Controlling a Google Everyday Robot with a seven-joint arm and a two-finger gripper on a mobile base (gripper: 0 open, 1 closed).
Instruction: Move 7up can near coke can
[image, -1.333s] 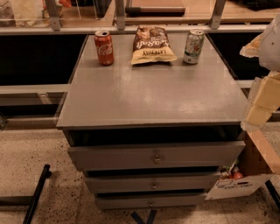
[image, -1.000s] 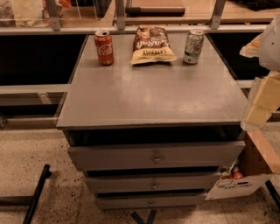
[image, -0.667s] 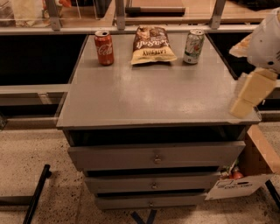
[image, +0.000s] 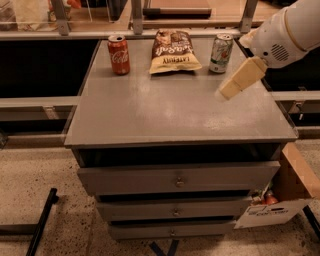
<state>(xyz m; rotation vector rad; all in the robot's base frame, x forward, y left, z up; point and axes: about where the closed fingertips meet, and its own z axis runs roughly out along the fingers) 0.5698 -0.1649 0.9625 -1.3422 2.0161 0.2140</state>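
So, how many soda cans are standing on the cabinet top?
2. The coke can stands at the back left, the 7up can at the back right, a chip bag between them. The gripper hovers near the 7up can.

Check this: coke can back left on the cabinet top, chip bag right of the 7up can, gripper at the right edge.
One error: in the camera view the chip bag lies left of the 7up can, between it and the coke can. The coke can is back left on the cabinet top and the gripper at the right edge.
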